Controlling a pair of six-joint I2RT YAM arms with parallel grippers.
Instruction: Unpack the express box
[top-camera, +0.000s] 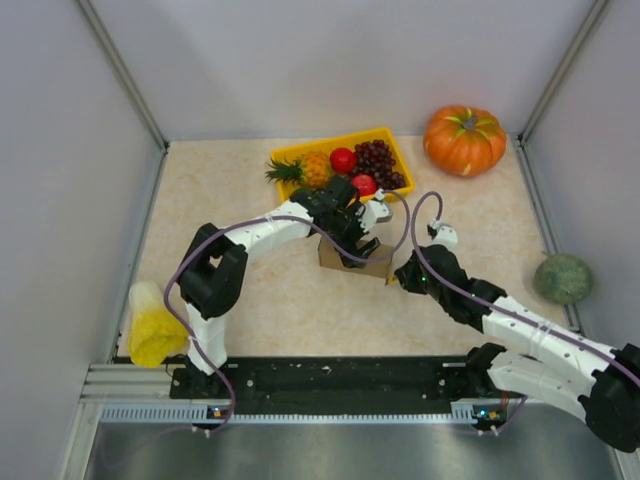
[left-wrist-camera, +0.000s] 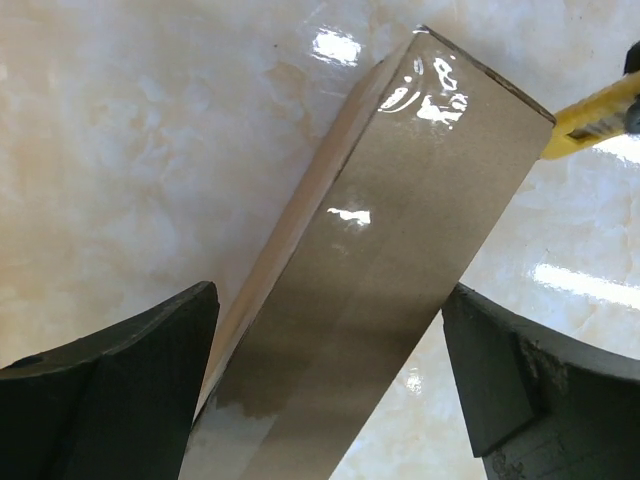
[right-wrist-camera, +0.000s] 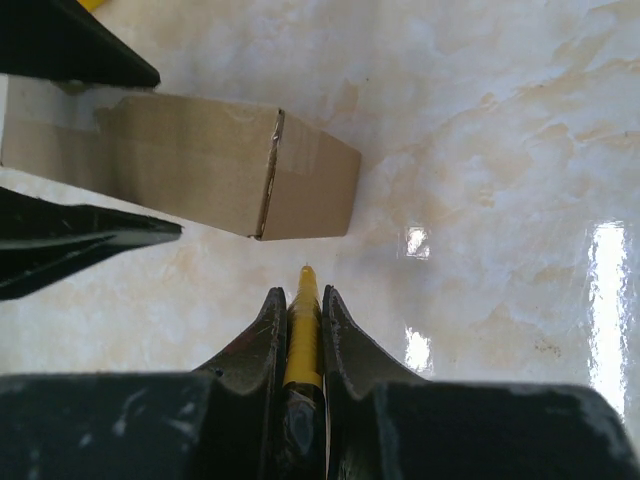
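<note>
Small plain brown cardboard express box (left-wrist-camera: 400, 250) on beige marbled tabletop (right-wrist-camera: 480, 150), near yellow plastic fruit tray (top-camera: 330, 142); left gripper (left-wrist-camera: 330, 330) holding the box, jaws closed against its two sides; right gripper (right-wrist-camera: 300, 294) clenched on slim yellow tool (right-wrist-camera: 301, 340), its tip just short of the box's end.

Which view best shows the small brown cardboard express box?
Right wrist view: the small brown cardboard express box shows side, end face and flap seam. Left wrist view gives one glossy taped face, close up; in the top external view the left arm covers most of it.
</note>
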